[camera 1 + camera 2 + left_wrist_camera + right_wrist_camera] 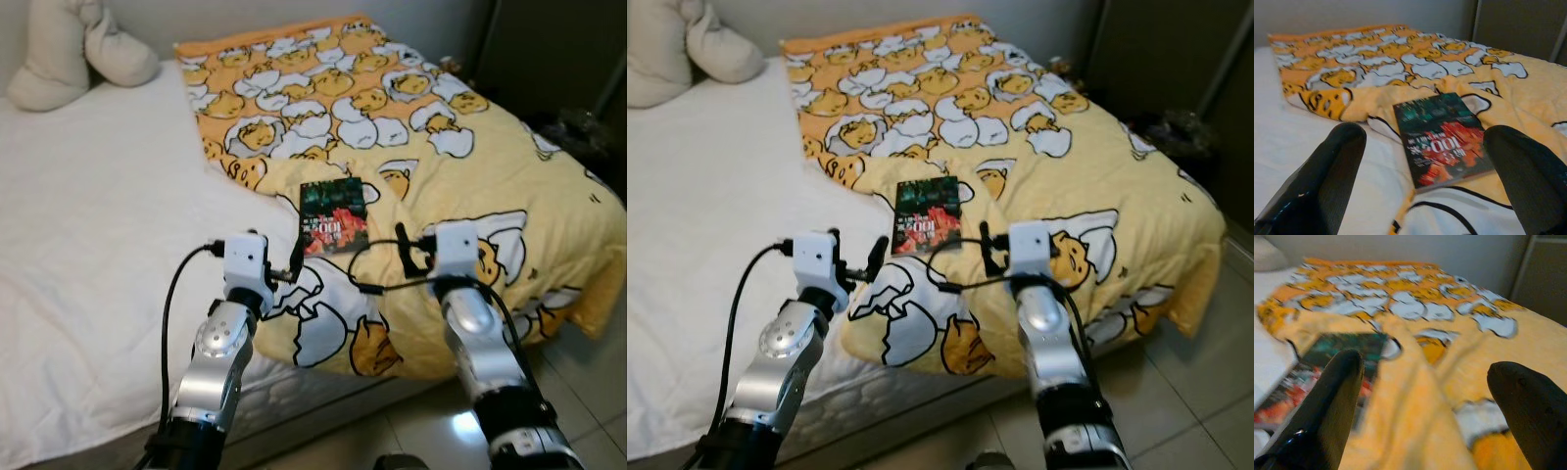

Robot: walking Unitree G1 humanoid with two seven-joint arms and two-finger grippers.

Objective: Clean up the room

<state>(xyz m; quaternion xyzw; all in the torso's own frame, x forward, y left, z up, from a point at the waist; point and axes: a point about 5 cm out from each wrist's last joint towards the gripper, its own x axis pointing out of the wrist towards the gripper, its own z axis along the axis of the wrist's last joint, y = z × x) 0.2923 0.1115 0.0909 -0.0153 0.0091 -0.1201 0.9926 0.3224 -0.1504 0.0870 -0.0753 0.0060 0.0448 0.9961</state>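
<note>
A cream pillow lies at the head of the bed. The left tool hovers released before a book lying on the yellow blanket; the right tool, also released, hovers beside it

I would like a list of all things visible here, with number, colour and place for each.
book: one, dark green and red cover, lying flat on the blanket near its edge.
blanket: one, yellow with a white egg pattern, spread over the right part of the bed.
sheet: one, white, covering the left part of the bed.
pillow: one, cream, at the far left corner of the bed.
floor: pale tiles, beside the bed.
left gripper: jaws open, before the book.
right gripper: jaws open, over the blanket beside the book.
</note>
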